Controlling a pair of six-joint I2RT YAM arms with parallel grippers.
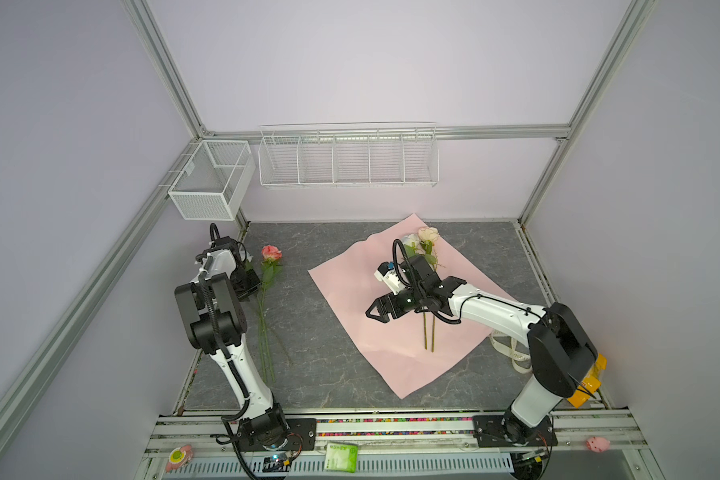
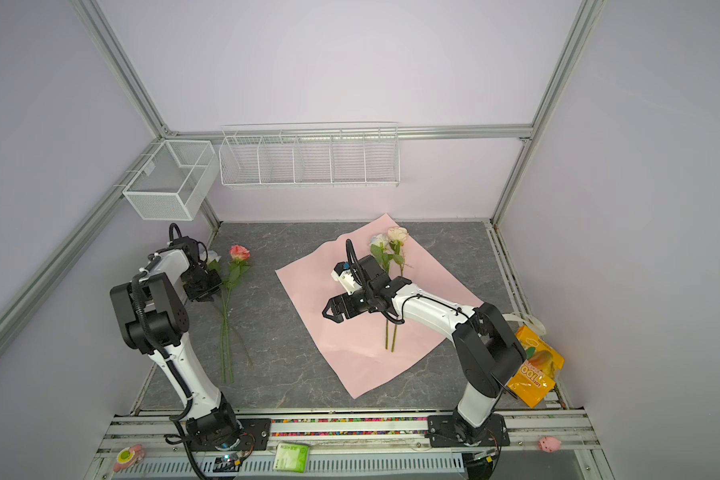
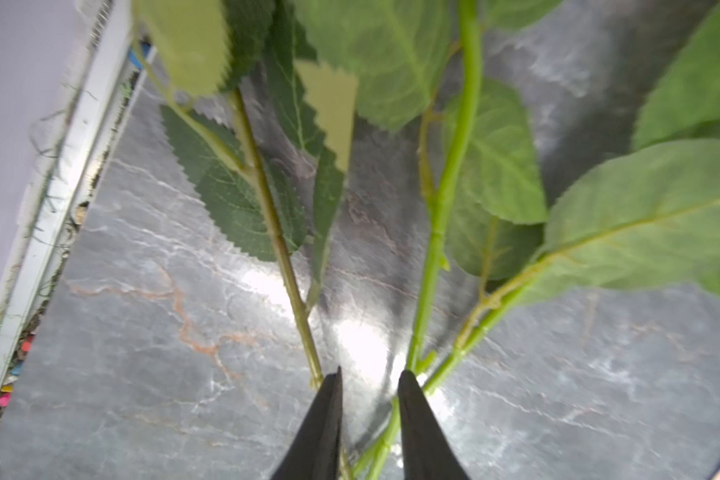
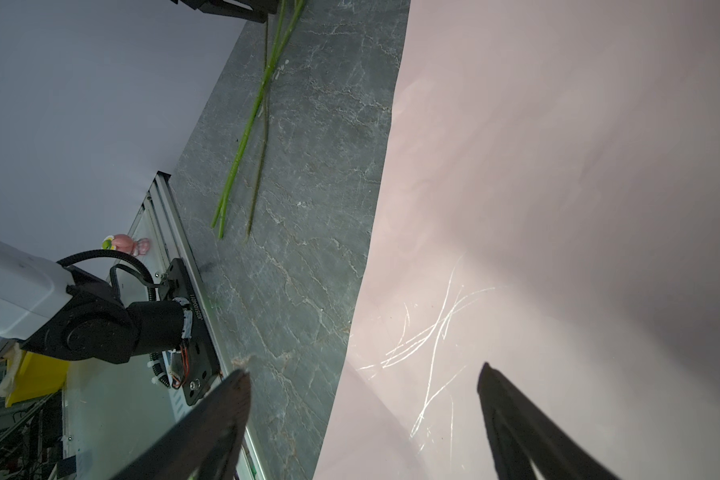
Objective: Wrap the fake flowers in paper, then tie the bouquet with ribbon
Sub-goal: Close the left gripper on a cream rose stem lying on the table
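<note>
while both top views hide its jaws beneath the arm, the left gripper (image 3: pixel 368 376) shows plainly in the left wrist view. it sits low over the grey counter (image 1: pixel 308 374) with its fingers only narrowly apart. bright green stems (image 3: pixel 435 249) run into that gap, and we cannot tell whether they are pinched or merely lie between. only a top view gives us the white rose (image 2: pixel 213 257) beside that arm and most of the orange snack packet (image 2: pixel 535 370) at the counter's right edge. the right wrist view shows the right gripper (image 4: pixel 364 369) spread wide and empty over the pink paper (image 1: pixel 341 291), near its left edge.

a cream ribbon (image 1: pixel 516 357) lies near the counter's right edge, partly behind the right arm. that arm also crosses above the stems of the cream rose (image 1: pixel 428 234) and the pale rose (image 1: pixel 410 240).

the bouquet of fake flowers (image 1: pixel 271 252) is not yet gathered. we see one group along the counter's left edge and the pair in the middle of the paper. every long axis runs far to near, with heads toward the far edge and cut ends toward the near edge.
</note>
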